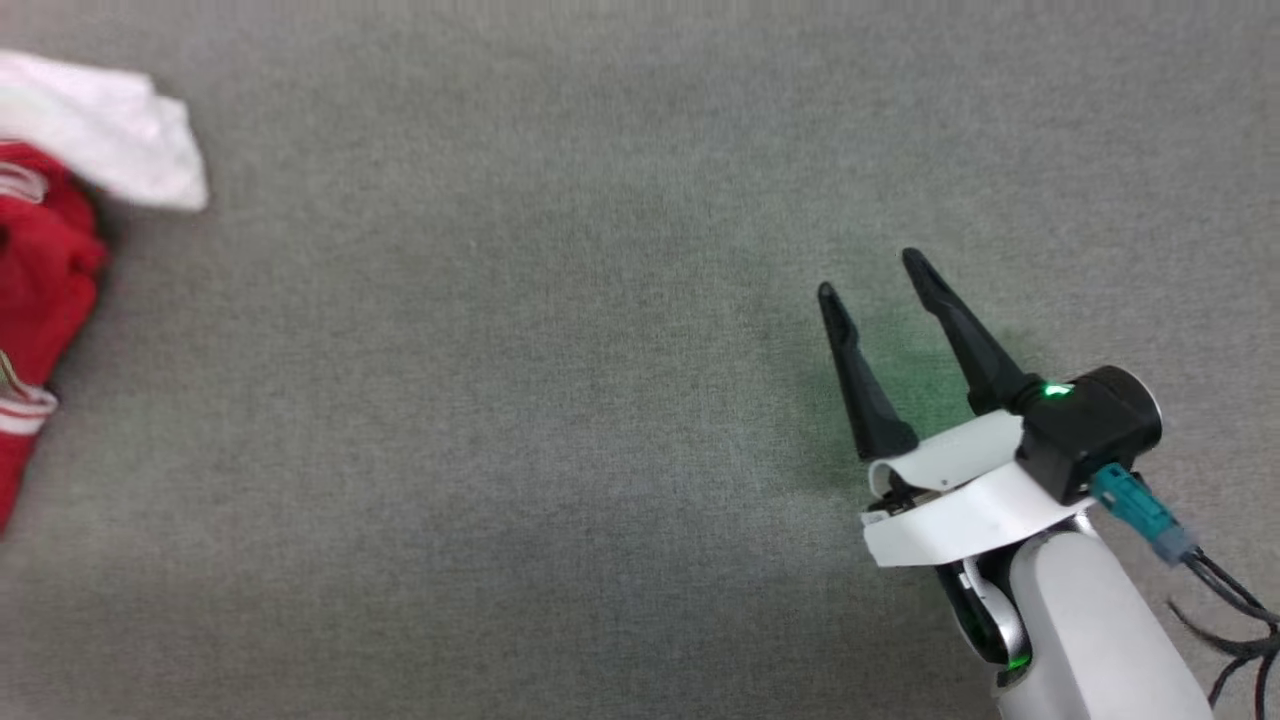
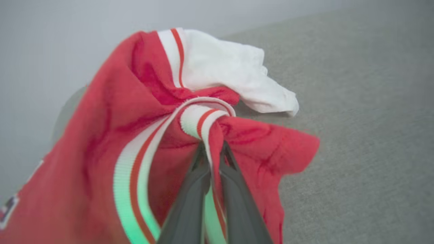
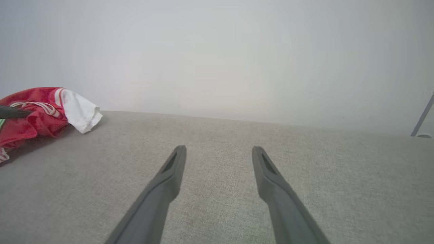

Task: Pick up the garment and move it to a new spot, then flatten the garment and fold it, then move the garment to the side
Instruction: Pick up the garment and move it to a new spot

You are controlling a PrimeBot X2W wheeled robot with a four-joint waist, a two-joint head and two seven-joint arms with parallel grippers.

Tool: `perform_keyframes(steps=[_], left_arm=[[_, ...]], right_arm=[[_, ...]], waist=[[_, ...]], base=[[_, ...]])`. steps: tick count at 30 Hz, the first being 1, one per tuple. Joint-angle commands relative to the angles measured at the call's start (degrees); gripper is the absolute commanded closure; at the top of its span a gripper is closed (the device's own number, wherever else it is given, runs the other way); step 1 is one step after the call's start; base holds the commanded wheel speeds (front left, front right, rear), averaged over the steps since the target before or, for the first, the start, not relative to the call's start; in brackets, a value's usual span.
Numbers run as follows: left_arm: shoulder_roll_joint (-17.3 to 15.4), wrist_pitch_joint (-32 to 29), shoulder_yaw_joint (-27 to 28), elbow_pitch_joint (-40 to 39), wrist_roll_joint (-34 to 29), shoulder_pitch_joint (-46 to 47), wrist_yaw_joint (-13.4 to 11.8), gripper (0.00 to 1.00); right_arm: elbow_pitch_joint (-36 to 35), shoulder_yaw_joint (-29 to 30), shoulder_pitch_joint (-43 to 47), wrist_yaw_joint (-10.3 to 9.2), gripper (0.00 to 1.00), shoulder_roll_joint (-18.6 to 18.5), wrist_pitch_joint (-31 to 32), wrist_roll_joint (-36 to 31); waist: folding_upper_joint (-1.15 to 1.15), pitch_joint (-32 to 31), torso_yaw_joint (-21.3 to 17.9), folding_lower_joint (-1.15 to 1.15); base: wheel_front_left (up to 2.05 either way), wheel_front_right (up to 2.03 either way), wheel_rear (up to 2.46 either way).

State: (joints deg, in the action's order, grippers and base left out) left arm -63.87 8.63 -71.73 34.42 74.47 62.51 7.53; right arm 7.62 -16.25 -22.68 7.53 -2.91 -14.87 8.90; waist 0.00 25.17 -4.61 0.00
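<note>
The garment point(image 1: 45, 270) is a red shirt with a white sleeve and white-and-red striped trim, bunched at the left edge of the grey surface. In the left wrist view the garment point(image 2: 112, 112) rises in a peak, and my left gripper point(image 2: 213, 149) is shut on a pinch of red cloth and striped trim at its top. A dark fingertip point(image 3: 12, 112) of that gripper shows against the garment point(image 3: 37, 118) in the right wrist view. My right gripper point(image 1: 872, 272) stands open over bare cloth at the lower right, far from the shirt, and its own wrist view shows that gripper point(image 3: 218, 149) with nothing between its fingers.
The grey fabric surface point(image 1: 560, 400) stretches wide between the garment and my right arm. Its far edge point(image 3: 237, 118) meets a pale wall. A thin grey rod point(image 3: 422, 117) leans at the far right.
</note>
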Motion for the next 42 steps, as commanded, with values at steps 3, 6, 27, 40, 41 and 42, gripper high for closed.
perform_keyframes(steps=[3,6,27,40,41,42], left_arm=[[-0.37,1.83,-0.87,-4.48,-4.11,3.0,-0.08,1.0],[-0.32,2.7,-1.35,-10.29,-6.93,5.09,-0.08,1.0],[6.75,-7.84,-1.55,-42.75,-20.73,2.44,-0.08,1.0],[3.4,-19.47,-2.09,-33.79,-25.81,-7.15,-0.17,1.0],[3.59,-19.79,-2.17,-32.8,-25.41,-7.39,-0.32,1.0],[3.83,-20.14,-2.25,-31.93,-25.21,-7.58,-0.4,1.0]], right_arm=[[-0.22,1.24,1.77,-0.07,0.0,0.04,-0.31,1.74],[-1.68,3.04,2.97,-0.07,0.0,-0.01,-0.37,3.39],[-13.83,9.98,12.35,-0.07,0.0,0.07,-0.3,12.36],[-16.17,8.46,14.54,-0.07,0.0,0.07,-0.3,15.08],[-16.19,8.2,14.46,-0.07,0.0,0.07,-0.29,14.93],[-16.2,7.96,14.35,-0.07,0.0,0.06,-0.3,14.58]], waist=[[0.0,-3.6,-0.9,0.0],[0.0,-3.99,-1.99,0.0],[0.0,0.95,-15.86,0.0],[0.0,3.16,-19.73,0.0],[0.0,3.28,-19.83,0.0],[0.0,3.36,-19.89,0.0]], base=[[0.0,0.0,0.0],[0.0,0.0,0.0],[0.0,0.0,0.0],[0.0,0.0,0.0],[0.0,0.0,0.0],[0.0,0.0,0.0]])
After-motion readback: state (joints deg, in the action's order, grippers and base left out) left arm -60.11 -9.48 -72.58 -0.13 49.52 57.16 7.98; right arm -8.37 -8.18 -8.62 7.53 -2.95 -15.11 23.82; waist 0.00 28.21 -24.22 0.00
